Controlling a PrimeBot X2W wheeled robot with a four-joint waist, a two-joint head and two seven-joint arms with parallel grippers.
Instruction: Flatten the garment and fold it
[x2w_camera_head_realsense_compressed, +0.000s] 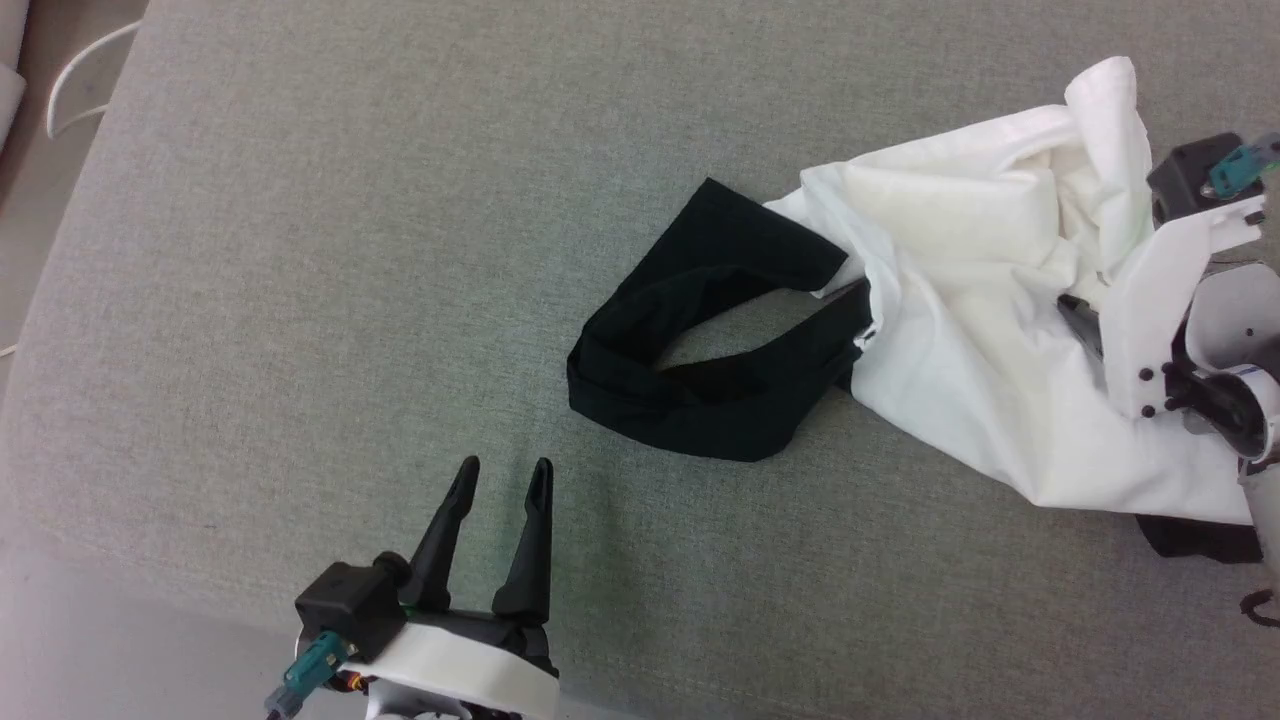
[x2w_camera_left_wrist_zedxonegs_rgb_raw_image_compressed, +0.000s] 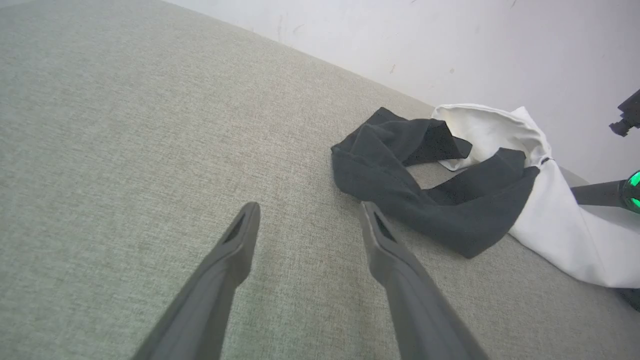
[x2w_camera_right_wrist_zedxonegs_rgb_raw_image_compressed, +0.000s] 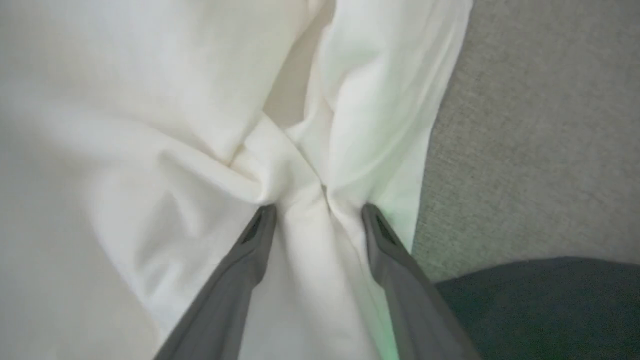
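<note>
The garment (x2w_camera_head_realsense_compressed: 950, 330) lies crumpled at the right of the grey-green cloth surface, its white body bunched up. One black sleeve (x2w_camera_head_realsense_compressed: 700, 400) spreads left as an open loop. My right gripper (x2w_camera_head_realsense_compressed: 1075, 315) is pushed into the white folds from the right. In the right wrist view its fingers (x2w_camera_right_wrist_zedxonegs_rgb_raw_image_compressed: 250, 260) stand apart, straddling a raised ridge of white garment (x2w_camera_right_wrist_zedxonegs_rgb_raw_image_compressed: 150, 125), so the right gripper (x2w_camera_right_wrist_zedxonegs_rgb_raw_image_compressed: 319, 207) is open. My left gripper (x2w_camera_head_realsense_compressed: 506, 465) is open and holds nothing, a short way below and left of the sleeve. Seen from the left wrist, the left gripper (x2w_camera_left_wrist_zedxonegs_rgb_raw_image_compressed: 310, 207) hovers over bare surface, with the sleeve (x2w_camera_left_wrist_zedxonegs_rgb_raw_image_compressed: 400, 190) just beyond.
The padded surface (x2w_camera_head_realsense_compressed: 350, 250) stretches bare to the left and top. Its left edge (x2w_camera_head_realsense_compressed: 60, 250) drops to the floor, where a white curved cable lies. A pale wall (x2w_camera_left_wrist_zedxonegs_rgb_raw_image_compressed: 450, 40) backs the far side. A second black piece of the garment (x2w_camera_head_realsense_compressed: 1200, 540) peeks out at the lower right.
</note>
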